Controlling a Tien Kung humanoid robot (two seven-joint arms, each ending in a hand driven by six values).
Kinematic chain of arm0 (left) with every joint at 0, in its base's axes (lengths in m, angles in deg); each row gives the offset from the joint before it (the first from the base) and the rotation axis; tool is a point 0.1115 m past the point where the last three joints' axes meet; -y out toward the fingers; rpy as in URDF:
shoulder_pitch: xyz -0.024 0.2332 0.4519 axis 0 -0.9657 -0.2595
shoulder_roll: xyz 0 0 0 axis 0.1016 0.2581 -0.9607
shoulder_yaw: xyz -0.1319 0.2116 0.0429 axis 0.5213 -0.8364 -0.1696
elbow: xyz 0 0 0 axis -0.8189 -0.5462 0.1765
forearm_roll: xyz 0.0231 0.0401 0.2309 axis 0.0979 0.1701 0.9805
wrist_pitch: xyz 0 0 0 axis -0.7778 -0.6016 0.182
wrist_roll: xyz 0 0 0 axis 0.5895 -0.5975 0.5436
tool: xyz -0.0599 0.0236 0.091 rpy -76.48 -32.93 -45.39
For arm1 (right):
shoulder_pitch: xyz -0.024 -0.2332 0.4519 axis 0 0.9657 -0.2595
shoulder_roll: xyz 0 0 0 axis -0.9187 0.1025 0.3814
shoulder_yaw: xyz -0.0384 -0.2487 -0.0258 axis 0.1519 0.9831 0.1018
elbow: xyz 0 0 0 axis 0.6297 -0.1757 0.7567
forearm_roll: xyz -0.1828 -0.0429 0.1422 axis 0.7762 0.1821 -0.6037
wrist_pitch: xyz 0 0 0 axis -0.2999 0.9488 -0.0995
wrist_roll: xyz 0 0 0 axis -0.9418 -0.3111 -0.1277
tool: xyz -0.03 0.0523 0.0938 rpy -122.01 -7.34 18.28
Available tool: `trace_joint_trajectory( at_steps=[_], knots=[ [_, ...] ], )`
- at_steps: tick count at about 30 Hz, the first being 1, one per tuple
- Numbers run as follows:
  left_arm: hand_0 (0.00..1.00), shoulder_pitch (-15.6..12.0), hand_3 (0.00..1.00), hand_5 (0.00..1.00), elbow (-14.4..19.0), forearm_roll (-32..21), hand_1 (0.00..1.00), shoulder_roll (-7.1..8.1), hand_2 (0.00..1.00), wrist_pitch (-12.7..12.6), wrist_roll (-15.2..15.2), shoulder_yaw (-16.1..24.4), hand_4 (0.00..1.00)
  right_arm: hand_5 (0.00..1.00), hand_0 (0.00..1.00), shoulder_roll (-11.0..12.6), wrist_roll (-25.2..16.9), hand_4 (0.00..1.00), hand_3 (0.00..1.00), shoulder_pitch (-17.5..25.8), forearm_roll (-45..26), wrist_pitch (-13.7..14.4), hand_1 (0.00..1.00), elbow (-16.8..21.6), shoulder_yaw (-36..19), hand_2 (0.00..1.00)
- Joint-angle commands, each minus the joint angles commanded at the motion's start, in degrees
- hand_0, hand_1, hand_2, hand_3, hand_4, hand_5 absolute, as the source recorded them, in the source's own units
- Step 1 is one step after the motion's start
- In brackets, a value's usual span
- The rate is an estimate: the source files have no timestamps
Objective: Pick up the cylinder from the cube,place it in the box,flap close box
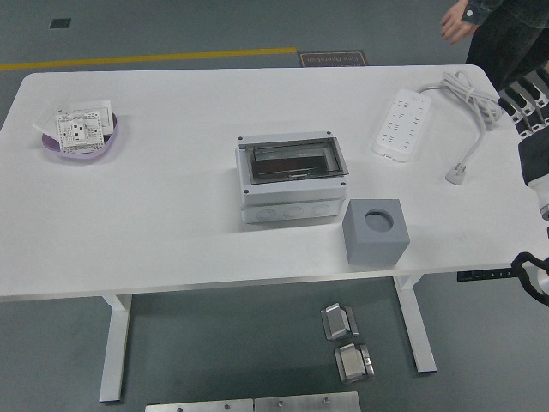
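- White table (154, 215) is standing on a grey floor; metal parts are lying on the floor under its near edge.
- Right hand (532, 99) is hovering at the table's right edge, fingers spread and holding nothing.
- Power strip (401, 124) and its cable are lying just left of that hand.
- Grey box (292, 180), clear flap shut, is sitting well left of the hand; cube (375, 230) is touching its near right corner, top hole empty.
- Cylinder cannot be seen.
- Purple dish (80, 137) is resting far left.
- Person's hand (455, 24) is hanging beyond the far edge.

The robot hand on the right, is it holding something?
No. The right hand sits at the table's right edge with open fingers, touching nothing. The cube has an empty hole on top.
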Motion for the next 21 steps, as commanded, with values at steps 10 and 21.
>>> trace_joint_trajectory(
  at_steps=[10,21],
  knots=[
    [0.615,0.1,0.632,0.284,1.5,4.4,0.641,0.29,0.598,0.1,0.0,4.4,0.685,0.628,0.883,0.5,0.7,0.817,0.852,0.4,1.1,-0.2,0.83,0.6,-0.4,0.847],
    [0.616,0.4,0.632,0.284,1.4,4.6,0.64,0.3,0.598,0.1,0.0,5.0,0.684,0.635,0.879,1.0,0.8,0.825,0.853,-0.2,1.3,-0.3,0.83,0.5,-0.6,0.844]
  ],
)
